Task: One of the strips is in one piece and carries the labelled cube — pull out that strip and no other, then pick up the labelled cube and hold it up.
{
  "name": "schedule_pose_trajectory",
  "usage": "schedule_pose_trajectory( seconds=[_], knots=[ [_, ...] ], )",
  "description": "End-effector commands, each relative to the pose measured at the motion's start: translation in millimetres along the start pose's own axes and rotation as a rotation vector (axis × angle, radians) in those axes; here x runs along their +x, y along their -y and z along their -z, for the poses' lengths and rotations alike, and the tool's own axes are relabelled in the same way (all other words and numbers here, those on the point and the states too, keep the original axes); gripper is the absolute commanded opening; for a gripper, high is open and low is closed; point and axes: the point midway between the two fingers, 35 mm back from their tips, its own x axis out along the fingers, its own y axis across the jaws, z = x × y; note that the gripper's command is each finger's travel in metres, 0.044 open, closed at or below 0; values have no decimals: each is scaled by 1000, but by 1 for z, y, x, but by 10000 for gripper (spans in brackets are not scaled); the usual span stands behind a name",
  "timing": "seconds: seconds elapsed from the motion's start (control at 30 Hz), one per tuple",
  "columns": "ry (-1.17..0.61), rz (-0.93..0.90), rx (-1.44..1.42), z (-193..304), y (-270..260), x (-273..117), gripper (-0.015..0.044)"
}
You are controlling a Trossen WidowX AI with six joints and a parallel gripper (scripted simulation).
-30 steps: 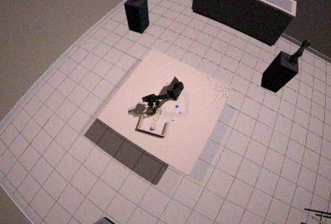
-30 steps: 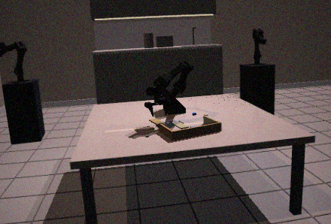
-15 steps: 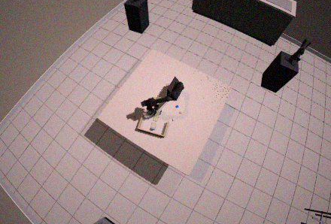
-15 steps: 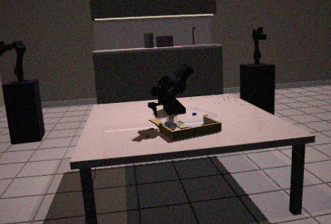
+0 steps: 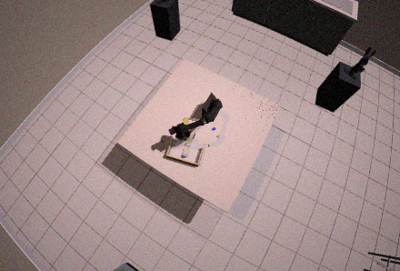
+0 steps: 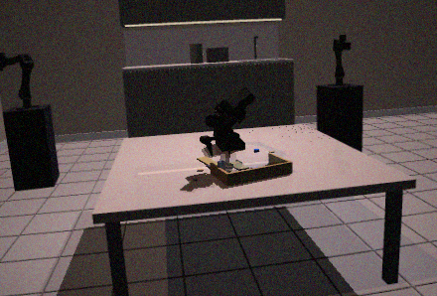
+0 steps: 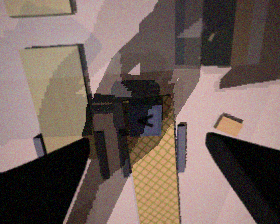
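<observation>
The labelled cube (image 7: 152, 119), dark blue with a black letter A, sits on a yellow strip with a crosshatch pattern (image 7: 157, 192), in the wrist view. My gripper (image 7: 148, 141) is open and empty. Its fingers stand wide, one on each side of the hatched strip, just short of the cube in that view. A plain yellow strip (image 7: 55, 95) lies left of it, and another plain yellow piece (image 7: 40, 7) shows at the top left. The arm's shadow covers part of the cube and strip. In the top and exterior views the fingers are too small and dark to make out.
Thin upright guides (image 7: 181, 147) (image 7: 102, 155) flank the hatched strip. A small orange block (image 7: 230, 125) lies to the right. A shallow wooden-walled tray (image 5: 182, 161) (image 6: 258, 174) stands near the arm. A small blue object (image 5: 214, 128) (image 6: 256, 150) lies on the table.
</observation>
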Motion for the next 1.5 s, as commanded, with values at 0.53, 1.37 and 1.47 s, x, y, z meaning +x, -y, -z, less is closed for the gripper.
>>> schedule_pose_trajectory(
  seconds=[0.53,1.37,1.47],
  knots=[
    [0,-5,10,-5,0,28,250],
    [-2,-4,3,-6,-1,53,132],
    [-2,-4,3,-6,-1,53,112]
  ],
)
